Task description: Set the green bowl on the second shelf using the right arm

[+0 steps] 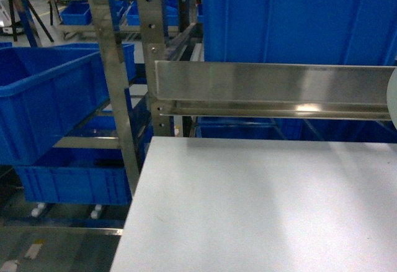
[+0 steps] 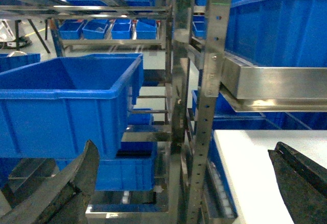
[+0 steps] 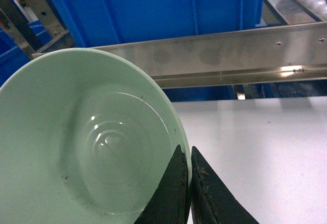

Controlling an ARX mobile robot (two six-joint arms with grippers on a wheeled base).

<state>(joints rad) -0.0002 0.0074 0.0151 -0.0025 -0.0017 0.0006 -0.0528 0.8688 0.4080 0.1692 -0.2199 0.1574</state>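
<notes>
Mint-green and glossy, the green bowl [image 3: 87,142] fills the lower left of the right wrist view, its inside facing the camera, with concentric rings and highlights at the centre. Your right tool [image 3: 188,183] has its two dark fingers pressed together on the rim, one inside and one outside the wall, so the bowl hangs from a thin edge pinch. Judgement: it looks light, stiff and smooth, likely plastic or melamine; a slick rim held at one point can swivel or slip, so move slowly and avoid knocking it on steel. A deeper bite on the rim would hold better, but the present hold appears adequate for a light piece. In the head view only a pale sliver [image 1: 392,95] at the right edge shows, probably the bowl. Just behind it runs the steel rail [image 3: 230,55] of the second shelf [image 1: 273,89], carrying the large blue crate [image 1: 298,17]. Below lies the white table [image 1: 267,204]. Your left tool [image 2: 184,183] is spread wide, holding nothing, and faces a neighbouring rack upright [image 2: 209,106] and another blue crate [image 2: 66,101].
</notes>
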